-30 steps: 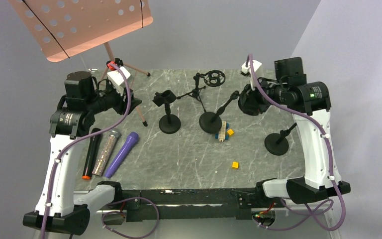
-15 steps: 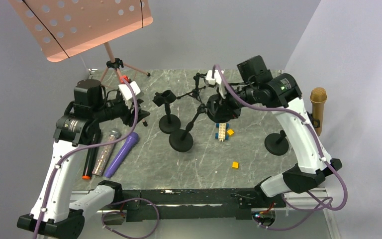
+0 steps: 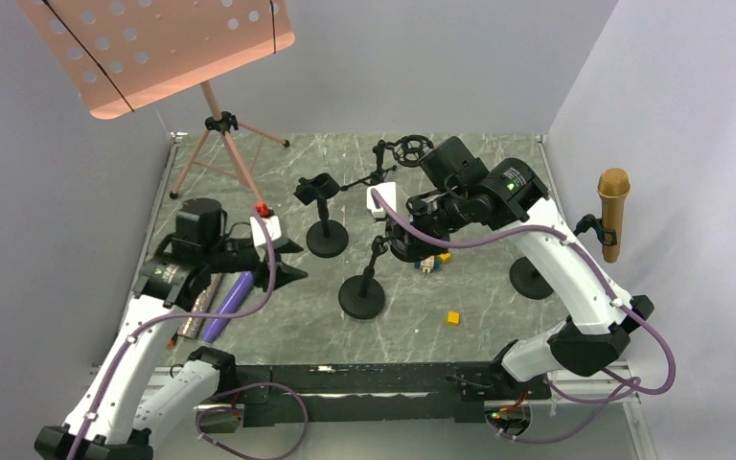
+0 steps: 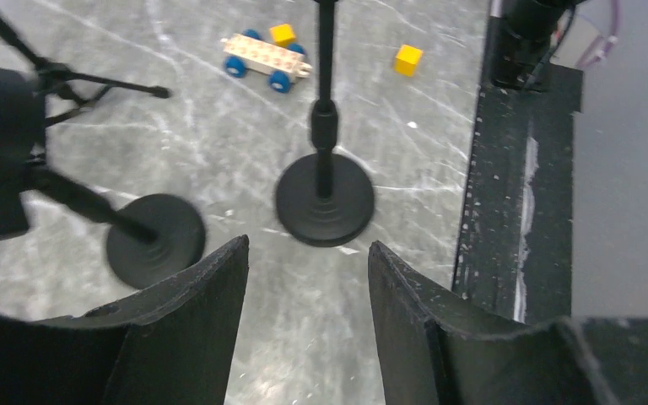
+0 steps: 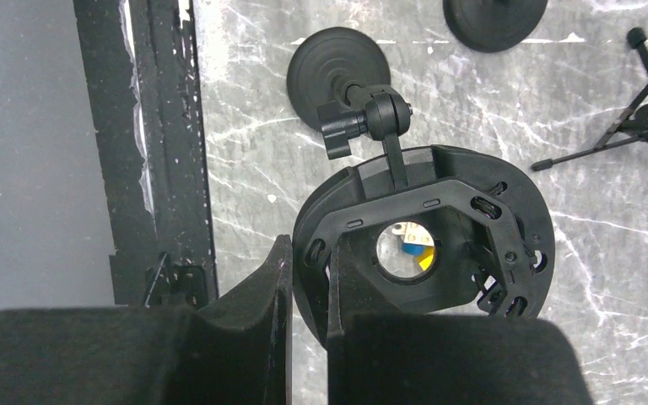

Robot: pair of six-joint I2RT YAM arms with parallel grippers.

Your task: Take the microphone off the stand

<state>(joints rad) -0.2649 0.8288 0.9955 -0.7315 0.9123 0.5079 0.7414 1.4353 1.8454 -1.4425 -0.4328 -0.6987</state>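
A gold microphone [image 3: 612, 213] stands upright in the clip of a stand whose round base [image 3: 533, 278] sits at the table's right edge; neither gripper touches it. My right gripper [image 3: 395, 249] [image 5: 308, 253] is shut on the rim of a black ring holder [image 5: 426, 245] atop another stand, whose base [image 3: 361, 297] [image 5: 337, 78] rests mid-table. That holder is empty. My left gripper [image 3: 286, 266] [image 4: 308, 245] is open and empty, left of that stand's base [image 4: 324, 199] and facing it.
A purple microphone [image 3: 230, 302] and others lie at the left, partly under my left arm. A clip stand [image 3: 324, 230], a tripod stand [image 3: 381, 174], a toy car [image 3: 428, 261] [image 4: 267, 61], a yellow cube [image 3: 452, 317] and a pink music stand [image 3: 153, 48] are around.
My right arm swung left and carried the ring-holder stand toward the table's middle and front. My left arm moved forward and right, now over the microphones lying at the left.
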